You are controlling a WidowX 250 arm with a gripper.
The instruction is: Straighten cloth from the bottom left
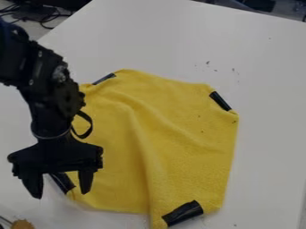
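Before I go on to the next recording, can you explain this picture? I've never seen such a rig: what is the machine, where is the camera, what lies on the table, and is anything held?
The black machine at the left is a robot arm, ending in a two-finger gripper. The single picture comes from a fixed camera looking down at a slant on the white table. On the table lies a yellow cloth with a long fold down its middle and black strips near its corners. The gripper is at the cloth's bottom left, its fingers apart. It holds nothing, though I cannot tell whether it touches the cloth.
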